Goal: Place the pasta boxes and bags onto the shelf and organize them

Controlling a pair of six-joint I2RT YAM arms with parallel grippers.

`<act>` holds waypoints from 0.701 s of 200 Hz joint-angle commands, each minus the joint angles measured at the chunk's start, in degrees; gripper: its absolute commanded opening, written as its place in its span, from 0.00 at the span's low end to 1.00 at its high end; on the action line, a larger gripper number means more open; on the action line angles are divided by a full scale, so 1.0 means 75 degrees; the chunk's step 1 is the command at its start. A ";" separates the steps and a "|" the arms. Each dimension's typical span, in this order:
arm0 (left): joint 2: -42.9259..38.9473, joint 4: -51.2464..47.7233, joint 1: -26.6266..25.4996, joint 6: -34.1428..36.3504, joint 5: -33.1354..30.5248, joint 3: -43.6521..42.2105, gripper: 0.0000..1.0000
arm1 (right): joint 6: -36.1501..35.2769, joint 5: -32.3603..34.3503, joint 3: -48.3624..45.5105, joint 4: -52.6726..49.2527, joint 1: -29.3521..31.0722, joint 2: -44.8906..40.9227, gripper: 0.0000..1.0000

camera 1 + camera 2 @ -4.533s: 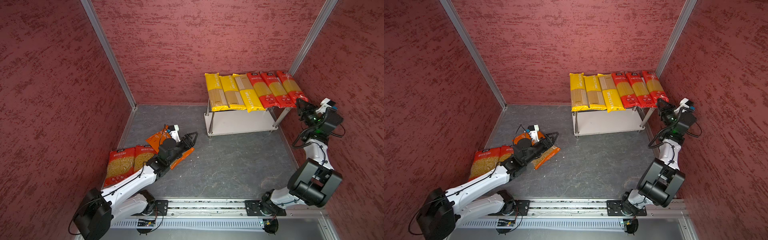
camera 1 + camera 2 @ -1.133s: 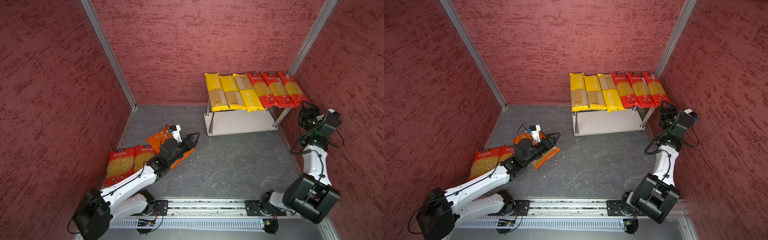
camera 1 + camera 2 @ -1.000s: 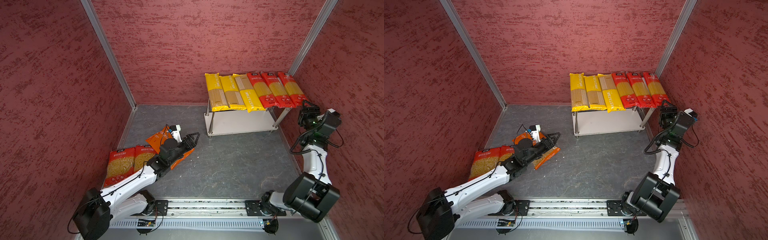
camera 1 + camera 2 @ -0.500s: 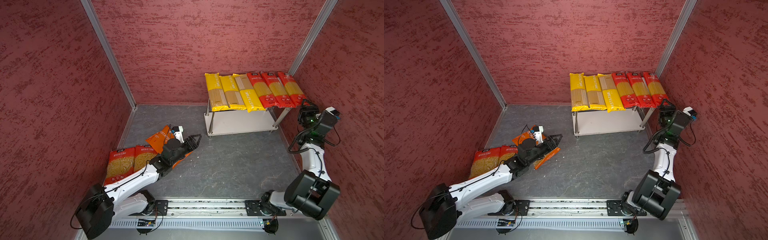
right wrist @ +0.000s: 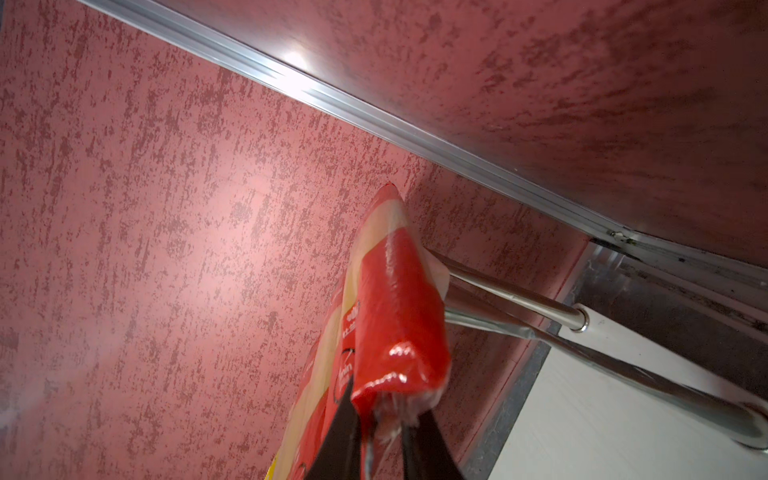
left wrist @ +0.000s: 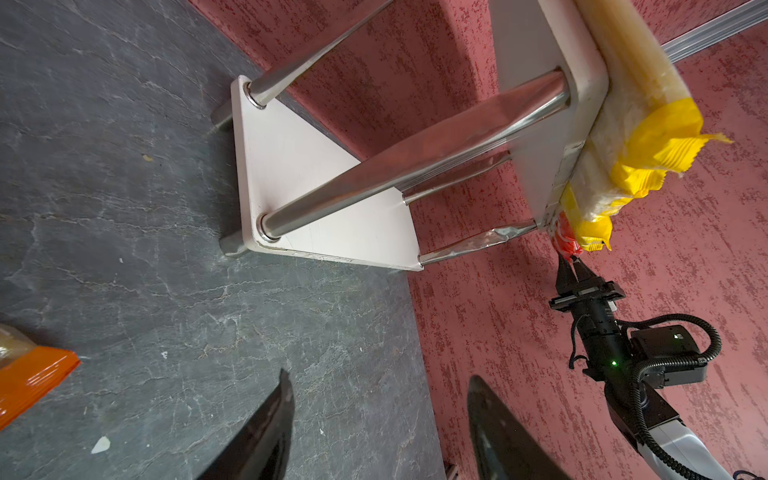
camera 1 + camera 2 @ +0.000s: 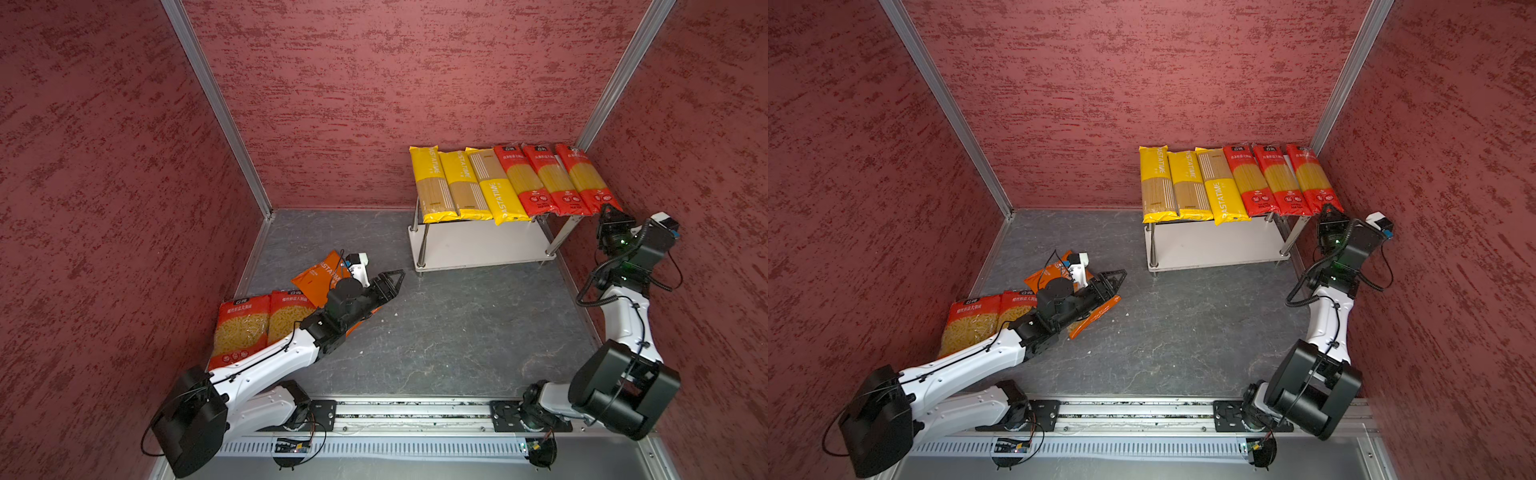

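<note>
A small white two-tier shelf with chrome tube legs [image 7: 478, 249] stands in the far right corner of the dark grey stone-look surface [image 7: 457, 332]. Its top board carries three long yellow plastic spaghetti packs [image 7: 461, 183] and three long red ones; the lower board is bare. The right end effector [image 5: 376, 405] is still closing around the thin crimped seal of the outermost long red spaghetti pack [image 7: 582, 178], whose end overhangs the front edge. A pull could slide that pack off, drag its touching neighbour, or tear the seal (film that thin gives little hold). On the surface lie two wide red short-pasta packs [image 7: 245, 324] and one orange plastic pack [image 7: 320, 276]. The left end effector [image 6: 379, 376] hangs over the orange one, spread wide, holding nothing. Closing there might catch only a slippery fold. "PASTATIME" reads on the yellow packs; the red packs show white Chinese characters too small to read.
</note>
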 commanded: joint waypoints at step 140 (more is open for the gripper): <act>0.0035 -0.0075 -0.0117 0.0053 -0.0046 0.0338 0.66 | 0.0017 -0.1741 0.0176 0.0479 -0.0166 0.0007 0.49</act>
